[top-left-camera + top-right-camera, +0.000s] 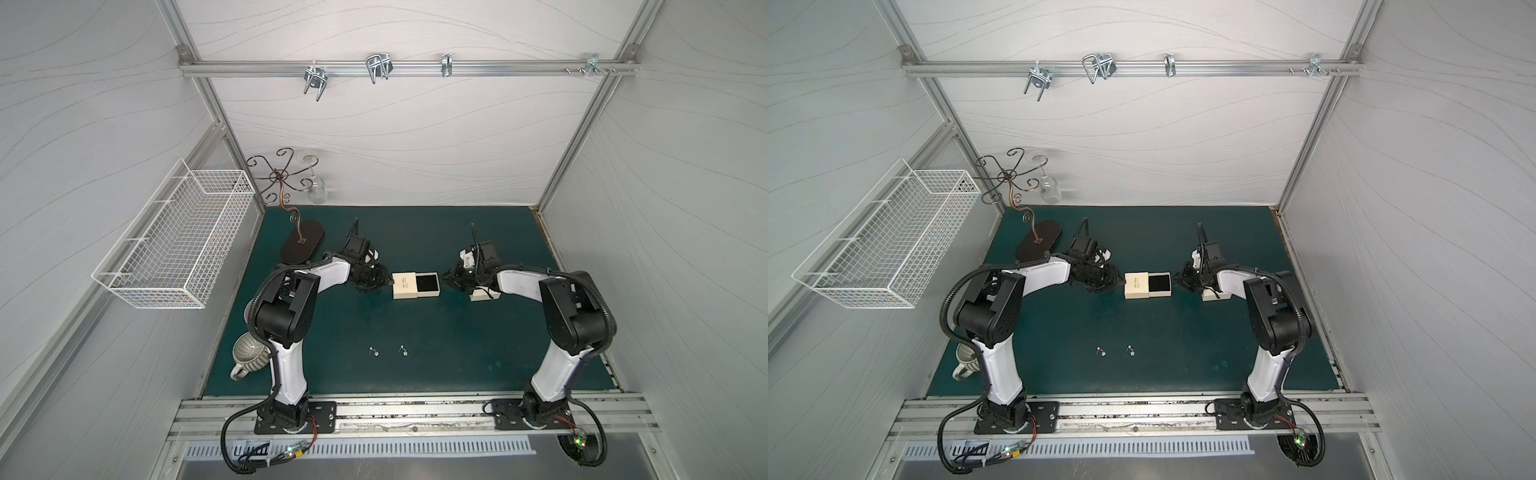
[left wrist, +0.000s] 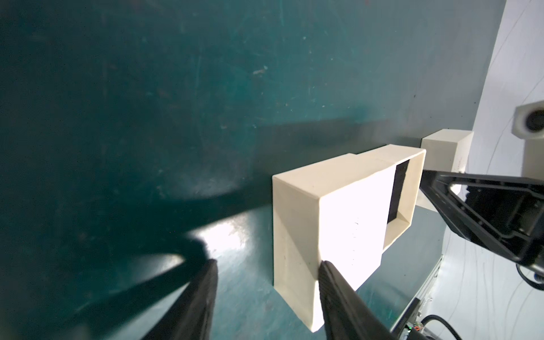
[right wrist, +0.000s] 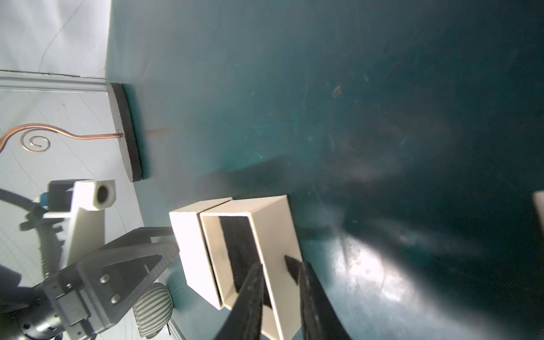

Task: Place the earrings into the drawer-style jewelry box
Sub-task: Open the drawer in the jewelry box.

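Two earring clusters loose on mat; drawer out; left gripper wide at sleeve corner; right gripper narrowly parted outside drawer wall.

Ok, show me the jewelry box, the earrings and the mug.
jewelry box (image 1: 405,286): in a top view, cream sleeve top.
earrings (image 1: 376,353): in a top view, bead of one cluster.
mug (image 1: 247,353): in a top view, ribbed bowl.
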Robot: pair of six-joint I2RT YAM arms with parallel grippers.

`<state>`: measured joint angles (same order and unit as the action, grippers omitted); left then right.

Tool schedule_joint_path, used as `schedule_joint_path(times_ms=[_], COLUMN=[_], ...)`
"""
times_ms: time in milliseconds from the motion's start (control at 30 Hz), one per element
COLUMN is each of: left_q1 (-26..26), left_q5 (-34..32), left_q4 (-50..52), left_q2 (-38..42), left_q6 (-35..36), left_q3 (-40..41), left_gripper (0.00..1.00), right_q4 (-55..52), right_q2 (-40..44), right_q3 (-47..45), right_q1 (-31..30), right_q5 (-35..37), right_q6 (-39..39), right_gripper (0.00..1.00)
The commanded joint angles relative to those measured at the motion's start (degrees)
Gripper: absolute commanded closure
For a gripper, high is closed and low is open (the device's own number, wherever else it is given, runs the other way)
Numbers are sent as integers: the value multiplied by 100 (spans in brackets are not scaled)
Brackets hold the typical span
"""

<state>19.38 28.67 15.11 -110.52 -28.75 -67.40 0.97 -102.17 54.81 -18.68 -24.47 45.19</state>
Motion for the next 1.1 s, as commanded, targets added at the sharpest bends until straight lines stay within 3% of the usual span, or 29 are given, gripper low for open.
schedule_joint_path(times_ms=[0,1067], left_q1=[-30,119], left_q5=[-50,131], left_q4=[-8,-206], left_q2=[79,-114], left_q6=[-6,-157], left_q3=[-186,-318], left_gripper=[40,39], right_q4=[-205,-130], right_q2=[163,-400], right_q3=[127,498], right_q1=[-11,-382], right_q5=[56,32], right_q6=[-102,9], right_gripper=[75,72])
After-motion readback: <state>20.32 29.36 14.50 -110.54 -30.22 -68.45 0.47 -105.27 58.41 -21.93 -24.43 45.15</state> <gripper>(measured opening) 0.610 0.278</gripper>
